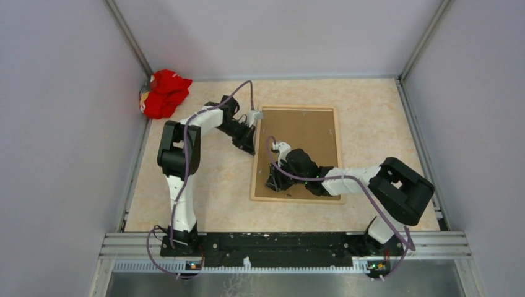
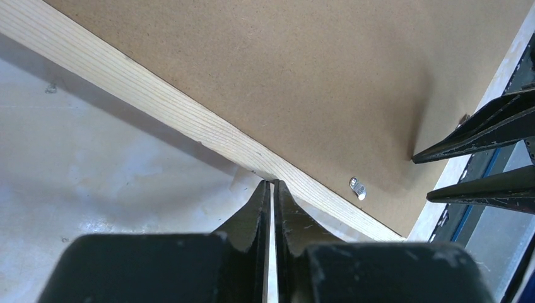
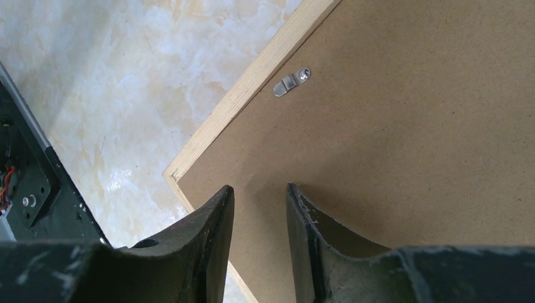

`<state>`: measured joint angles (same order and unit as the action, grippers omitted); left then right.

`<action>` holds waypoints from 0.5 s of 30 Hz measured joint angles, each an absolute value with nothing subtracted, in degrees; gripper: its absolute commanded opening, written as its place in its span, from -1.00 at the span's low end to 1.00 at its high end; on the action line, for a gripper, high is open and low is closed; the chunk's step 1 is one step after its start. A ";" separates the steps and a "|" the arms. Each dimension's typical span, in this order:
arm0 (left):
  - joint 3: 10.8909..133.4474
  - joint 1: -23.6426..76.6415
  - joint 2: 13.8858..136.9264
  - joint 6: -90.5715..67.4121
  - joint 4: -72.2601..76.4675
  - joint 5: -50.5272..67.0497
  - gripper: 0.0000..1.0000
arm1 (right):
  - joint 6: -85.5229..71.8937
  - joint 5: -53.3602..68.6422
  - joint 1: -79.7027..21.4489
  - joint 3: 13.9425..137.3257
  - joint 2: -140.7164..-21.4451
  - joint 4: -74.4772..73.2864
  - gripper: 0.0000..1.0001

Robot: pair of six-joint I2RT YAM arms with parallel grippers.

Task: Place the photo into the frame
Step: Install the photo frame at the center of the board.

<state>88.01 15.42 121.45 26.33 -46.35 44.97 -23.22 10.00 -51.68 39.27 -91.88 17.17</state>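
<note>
While 1 thin light-wood frame (image 1: pixel 291 199) lies flat, back up, on the marbled table (image 1: pixel 210 185), 1 brown fibreboard backing (image 1: pixel 309 133) fills it, w/ several small metal clips (image 3: pixel 291 81) near its edges. L fingers (image 1: pixel 251 145), pinched nearly together on nothing, sit at the frame's left rail. R fingers (image 1: pixel 272 182), narrow gap, empty, hang over its near-left part. 1 red cloth bundle (image 1: pixel 164 93) lies beyond its far-left corner.

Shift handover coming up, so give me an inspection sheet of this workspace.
Surface: marbled beige table.
Job's things: frame lies face down, brown backing board set in it, metal clips at the board's edges; photo not visible.
Clutter: red cloth, far left corner.
Grippers: left gripper shut, tips at the frame's left rail; right gripper open above the board, holding nothing.
Cables: purple cable along each arm.
Surroundings: grey walls on three sides, metal rail at near edge.
</note>
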 measured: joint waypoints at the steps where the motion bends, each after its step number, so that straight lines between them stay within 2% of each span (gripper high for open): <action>1: 88.07 15.44 121.45 26.39 -46.41 44.91 -0.83 | -23.22 9.98 -51.59 39.03 -91.88 17.56 -0.31; 6: 88.20 15.53 121.45 26.52 -46.68 44.66 -0.84 | -23.51 10.44 -50.52 38.02 -92.38 19.90 -0.30; 8: 88.25 15.53 121.45 26.52 -46.74 44.56 -0.85 | -23.46 10.39 -50.46 37.91 -92.38 20.34 -0.12; 11: 88.29 15.53 121.45 26.55 -46.78 44.51 -0.86 | -22.94 9.91 -50.52 37.91 -91.20 19.44 -0.04; 13: 88.29 15.53 121.45 26.57 -46.81 44.51 -0.86 | -22.22 8.91 -50.96 37.91 -89.34 16.75 -0.07; 15: 88.29 15.53 121.45 26.61 -46.83 44.49 -0.87 | -21.67 8.23 -51.62 37.89 -86.63 13.54 -0.20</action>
